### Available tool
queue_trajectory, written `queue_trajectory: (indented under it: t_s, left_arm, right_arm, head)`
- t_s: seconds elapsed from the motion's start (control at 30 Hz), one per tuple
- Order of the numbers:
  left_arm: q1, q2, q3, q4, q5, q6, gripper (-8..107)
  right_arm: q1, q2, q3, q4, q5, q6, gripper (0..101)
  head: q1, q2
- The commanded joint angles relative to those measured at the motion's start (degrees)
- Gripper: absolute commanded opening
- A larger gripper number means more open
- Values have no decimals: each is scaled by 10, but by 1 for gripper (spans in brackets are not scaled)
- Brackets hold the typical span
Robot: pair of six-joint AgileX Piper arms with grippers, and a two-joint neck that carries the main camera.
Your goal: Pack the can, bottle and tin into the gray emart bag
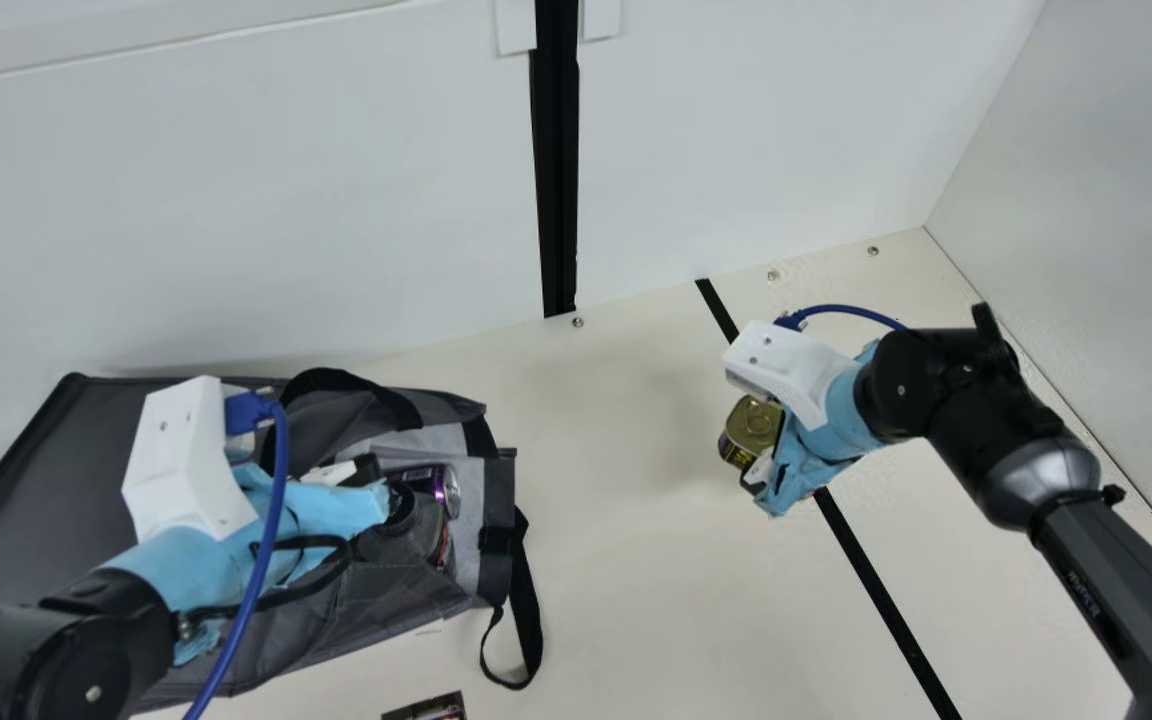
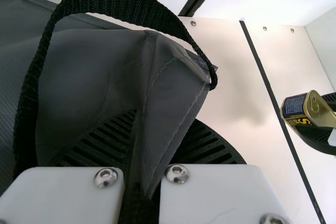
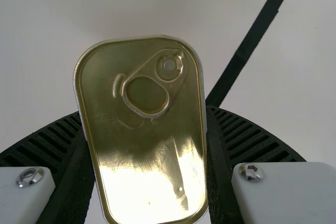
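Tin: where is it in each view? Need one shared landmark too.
Main view: tin, right of centre, slightly below mid-height, held by the right gripper.
Left wrist view: near the right edge, around mid-height.
Right wrist view: lid fills the lower middle, slightly left.
Shared landmark: black strip across the table.

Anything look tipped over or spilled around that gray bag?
Yes, the gray bag lies on its side, odd for packing, with a purple can lying sideways inside. A black strap trails loosely onto the table. I see no spill.
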Motion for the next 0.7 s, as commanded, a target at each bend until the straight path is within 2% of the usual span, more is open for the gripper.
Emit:
queue_trajectory:
  t_s: [0.0,0.67]
  left_arm:
    - [0,0,0,0,0,0,10]
    - [0,0,0,0,0,0,10]
  right_arm:
    - [8,0,0,-3,-1,6,0]
    - [101,0,-15,-22,4,49,0]
  head:
    - [-13,0]
    - [-13,0]
